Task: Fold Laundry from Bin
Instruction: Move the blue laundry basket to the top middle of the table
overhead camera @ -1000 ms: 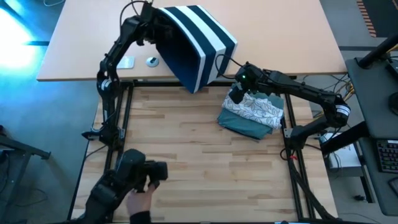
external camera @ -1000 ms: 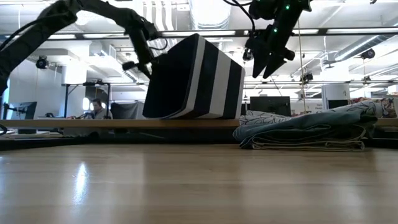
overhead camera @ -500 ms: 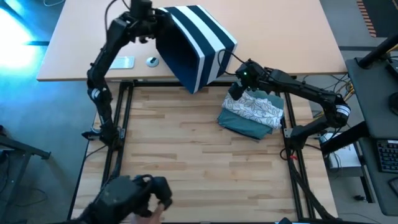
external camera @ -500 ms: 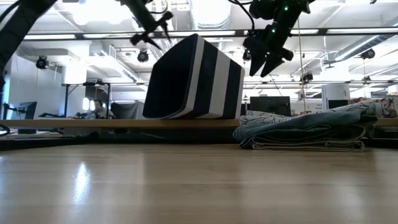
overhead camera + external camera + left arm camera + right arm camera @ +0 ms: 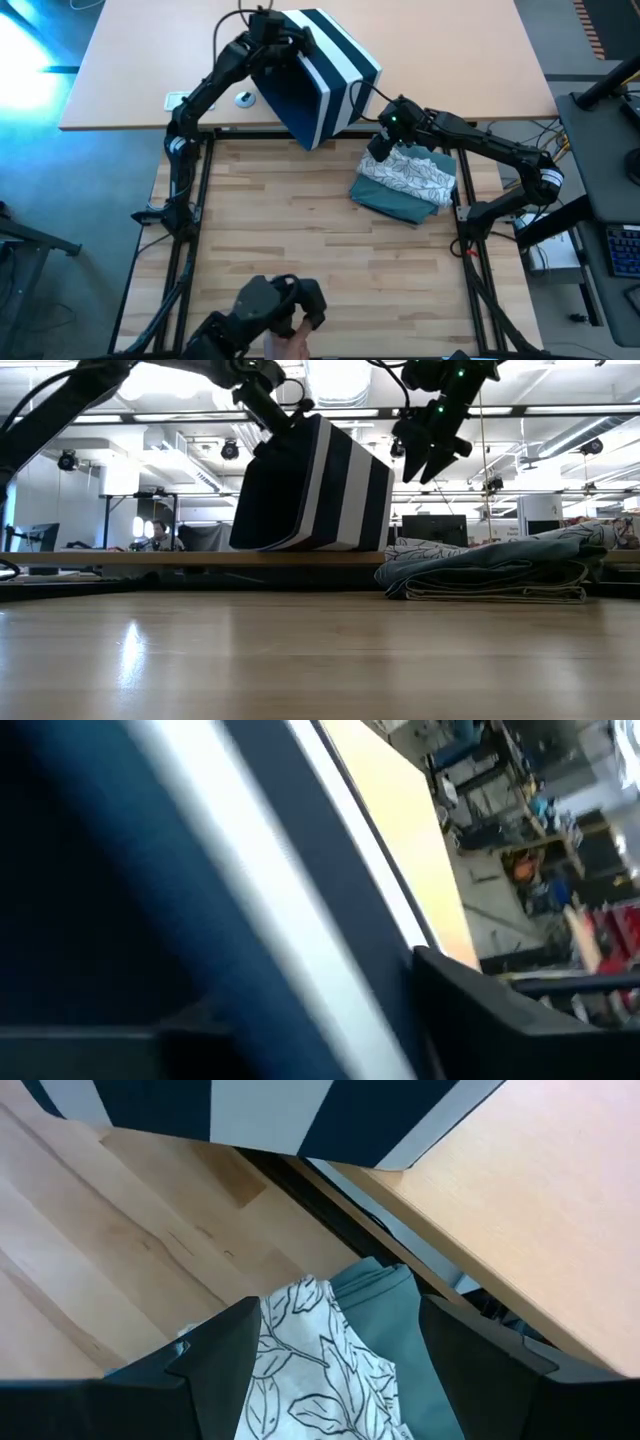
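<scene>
The bin [image 5: 322,68], navy with white stripes, lies tipped on its side at the far edge, its dark mouth facing the near left. My left gripper [image 5: 283,42] is open at the bin's upper edge [image 5: 300,422], and the striped wall [image 5: 250,870] fills its wrist view between the fingers. The laundry [image 5: 405,180] is a folded stack on the wooden table at the right, a leaf-patterned piece [image 5: 300,1380] on top of a teal one [image 5: 385,1310]. My right gripper [image 5: 380,150] hangs open above the stack's far left corner, touching nothing. My left gripper stands at the bin's upper edge [image 5: 296,426] with its fingers apart on either side of the striped wall. Whether a finger touches the wall cannot be told from these views.
A tan tabletop [image 5: 470,60] lies beyond the wooden work table [image 5: 300,250]. A person's hand with a dark hand-held device [image 5: 270,315] is at the near edge. Small flat items [image 5: 245,98] lie on the tan top, left of the bin.
My left gripper has let go of the bin's left rim, opened, risen, and swung toward the table's right until it reached the bin's upper edge. The bin stays tipped in place. The person's device at the near edge has moved rightward.
</scene>
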{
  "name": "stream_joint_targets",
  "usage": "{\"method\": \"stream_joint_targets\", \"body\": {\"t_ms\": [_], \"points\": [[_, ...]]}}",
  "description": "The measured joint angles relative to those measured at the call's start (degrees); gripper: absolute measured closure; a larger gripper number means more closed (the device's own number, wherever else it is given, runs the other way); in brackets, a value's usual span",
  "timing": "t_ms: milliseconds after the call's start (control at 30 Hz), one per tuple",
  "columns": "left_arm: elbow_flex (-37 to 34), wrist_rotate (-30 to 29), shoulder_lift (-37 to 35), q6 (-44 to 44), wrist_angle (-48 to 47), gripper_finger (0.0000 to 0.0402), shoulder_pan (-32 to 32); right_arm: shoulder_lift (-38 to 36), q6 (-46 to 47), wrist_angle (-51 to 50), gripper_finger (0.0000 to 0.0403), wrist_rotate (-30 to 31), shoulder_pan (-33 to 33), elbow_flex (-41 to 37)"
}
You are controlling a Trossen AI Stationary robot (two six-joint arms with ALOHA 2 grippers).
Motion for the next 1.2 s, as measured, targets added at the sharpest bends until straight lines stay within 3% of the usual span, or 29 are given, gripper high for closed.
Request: {"method": "stream_joint_targets", "body": {"t_ms": [67,167,233,367,500,633,767,900,1033,1200], "points": [[0.0,0.1,0.2,3.0,-0.1,0.0249,-0.6,-0.3,-0.9,-0.3,0.0133,0.0,0.0,0.0],[0.0,0.8,-0.9,6.8,0.2,0.0348,-1.6,-1.1,-2.9,-0.4,0.0133,0.0,0.0,0.0],[0.5,1.8,-2.0,8.7,-0.3,0.0383,-1.9,-1.8,-4.6,-0.4,0.0133,0.4,-0.1,0.0],[0.4,6.7,-7.1,13.6,-6.1,0.0395,-1.9,-4.4,-7.9,-0.5,0.0133,0.5,-0.4,0.3],[0.3,7.4,-13.5,18.8,-17.9,0.0400,-1.8,-6.6,-11.4,-0.5,0.0133,0.5,-1.1,2.7],[0.3,2.9,-20.2,25.2,-34.7,0.0401,-5.2,-8.3,-13.3,-0.2,0.0133,0.5,-2.1,5.5],[0.4,-5.0,-24.4,26.0,-49.6,0.0401,-13.6,-8.9,-13.2,-0.1,0.0133,0.5,-2.7,7.8],[-1.5,-6.5,-27.2,23.9,-47.8,0.0401,-25.4,-8.9,-11.5,-0.4,0.0133,0.4,-2.6,9.6],[-4.6,-10.1,-26.9,15.0,-47.7,0.0401,-35.2,-8.9,-5.3,-4.1,0.0133,-2.4,-2.3,11.3],[-13.6,-13.8,-24.9,12.9,-47.2,0.0401,-38.0,-9.6,4.4,-13.1,0.0133,-10.4,1.6,14.6]]}}
